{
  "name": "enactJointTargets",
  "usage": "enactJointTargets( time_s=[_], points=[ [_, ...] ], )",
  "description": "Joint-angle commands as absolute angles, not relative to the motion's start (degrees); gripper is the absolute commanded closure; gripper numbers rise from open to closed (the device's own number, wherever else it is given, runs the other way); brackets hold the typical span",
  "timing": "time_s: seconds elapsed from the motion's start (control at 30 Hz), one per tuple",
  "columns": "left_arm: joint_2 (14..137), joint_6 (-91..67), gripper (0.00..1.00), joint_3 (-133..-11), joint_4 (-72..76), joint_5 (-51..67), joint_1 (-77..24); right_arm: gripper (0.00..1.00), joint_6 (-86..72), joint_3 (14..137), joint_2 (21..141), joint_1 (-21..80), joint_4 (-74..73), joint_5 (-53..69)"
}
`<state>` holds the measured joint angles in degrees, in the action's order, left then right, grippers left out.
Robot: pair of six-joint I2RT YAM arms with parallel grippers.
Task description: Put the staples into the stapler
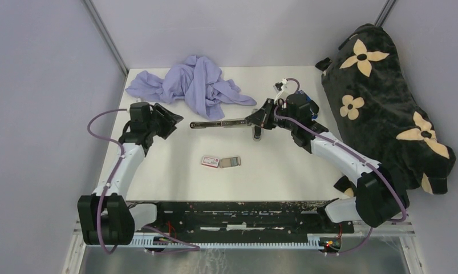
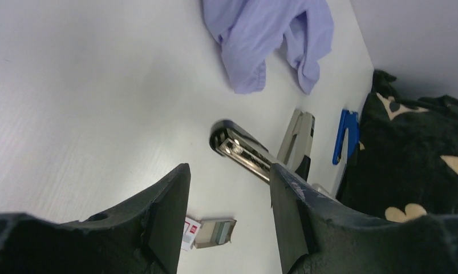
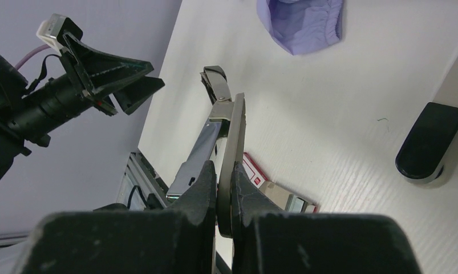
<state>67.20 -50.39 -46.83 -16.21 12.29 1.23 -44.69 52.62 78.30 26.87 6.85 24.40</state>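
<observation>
Over the table (image 1: pixel 283 171), the open stapler (image 1: pixel 223 122) is clamped by its thin metal arm in the right gripper (image 1: pixel 262 118); a nudge could twist it loose. The left gripper (image 1: pixel 172 121) hangs empty, jaws apart. The staples (image 1: pixel 230 161) lie mid-table, where a hard pinch might snap the strips.

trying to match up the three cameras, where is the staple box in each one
Top external: staple box at mid-table, its tray slid out to the right.
Left wrist: box near the bottom edge, left of centre.
Right wrist: box low centre, just right of the right hand, which is shut on the stapler.
Shared landmark: the purple cloth.
</observation>
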Motion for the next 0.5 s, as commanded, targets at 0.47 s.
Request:
enactJointTargets(
  time_s=[0.47],
  points=[
    [77.62,-55.73,0.49,-52.33,-8.07,10.11,-9.75,0.99,-52.93,49.74,78.21,27.21,30.66,28.17]
  ],
)
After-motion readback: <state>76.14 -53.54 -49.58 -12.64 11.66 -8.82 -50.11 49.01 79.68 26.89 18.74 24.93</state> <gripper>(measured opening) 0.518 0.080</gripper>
